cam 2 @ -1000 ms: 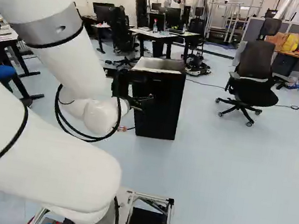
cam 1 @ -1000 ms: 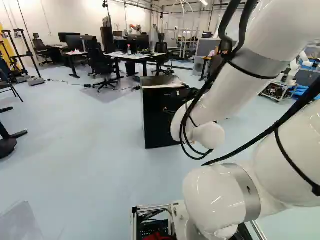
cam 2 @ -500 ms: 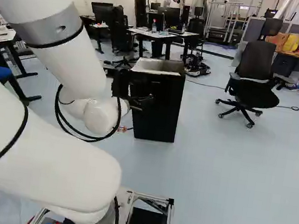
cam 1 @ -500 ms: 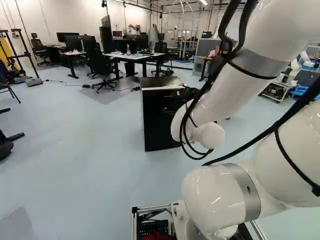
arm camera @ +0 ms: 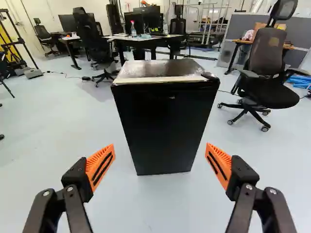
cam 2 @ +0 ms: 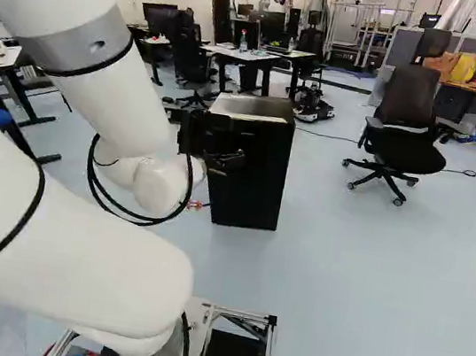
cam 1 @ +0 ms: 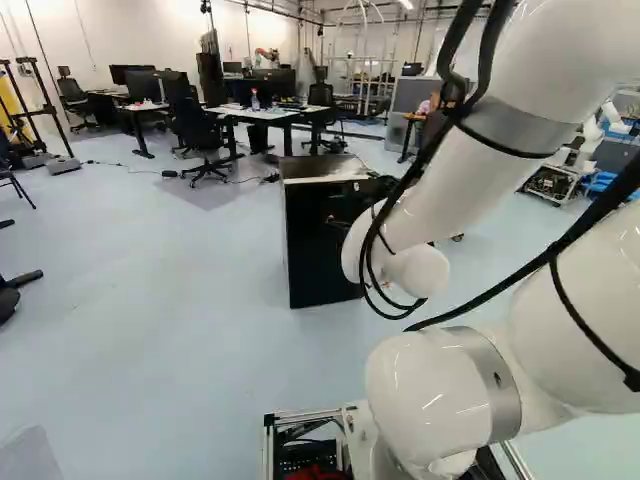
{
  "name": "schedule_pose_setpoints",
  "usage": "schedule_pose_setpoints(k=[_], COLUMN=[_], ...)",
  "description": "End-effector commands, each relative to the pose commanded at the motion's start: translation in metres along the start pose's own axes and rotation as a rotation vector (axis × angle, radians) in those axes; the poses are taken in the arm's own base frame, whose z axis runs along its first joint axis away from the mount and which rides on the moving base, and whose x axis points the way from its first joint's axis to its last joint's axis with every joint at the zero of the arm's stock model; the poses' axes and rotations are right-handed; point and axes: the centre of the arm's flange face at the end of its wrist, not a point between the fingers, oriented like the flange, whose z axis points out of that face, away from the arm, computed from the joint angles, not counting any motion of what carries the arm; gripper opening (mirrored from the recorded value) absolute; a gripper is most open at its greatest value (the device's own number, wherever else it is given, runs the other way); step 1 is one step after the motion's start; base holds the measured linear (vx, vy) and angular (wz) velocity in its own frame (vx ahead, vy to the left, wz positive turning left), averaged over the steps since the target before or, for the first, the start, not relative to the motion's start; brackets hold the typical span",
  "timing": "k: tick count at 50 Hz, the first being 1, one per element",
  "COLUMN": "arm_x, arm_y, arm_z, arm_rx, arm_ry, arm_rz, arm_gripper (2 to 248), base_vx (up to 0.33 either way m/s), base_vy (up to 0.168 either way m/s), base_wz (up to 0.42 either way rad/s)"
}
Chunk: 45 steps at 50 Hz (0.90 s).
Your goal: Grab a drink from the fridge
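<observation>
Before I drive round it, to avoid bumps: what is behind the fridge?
Beyond the fridge stand a desk bearing a bottle and a dark chair; anything close against its back is hidden.

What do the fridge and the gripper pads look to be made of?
Fridge: probably painted metal, smooth black front; its top, streaked with shine, could be bare metal or film.
Pads: likely rubber or soft plastic, matte orange with moulded ribs.

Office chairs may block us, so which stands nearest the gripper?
The black office chair at the right of the right base view; the other chairs stand farther back, by the desks.
</observation>
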Motion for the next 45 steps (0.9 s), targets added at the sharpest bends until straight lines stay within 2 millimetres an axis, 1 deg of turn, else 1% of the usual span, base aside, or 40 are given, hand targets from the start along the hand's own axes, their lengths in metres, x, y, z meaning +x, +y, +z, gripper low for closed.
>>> schedule_pose_setpoints(k=[45], arm_x=[0.0], arm_y=[0.0], arm_z=[0.0], arm_rx=[0.0], arm_ry=[0.0], arm_rz=[0.0], arm_gripper=[247], base_vx=[0.075], base_vy=[0.039], base_wz=[-0.014])
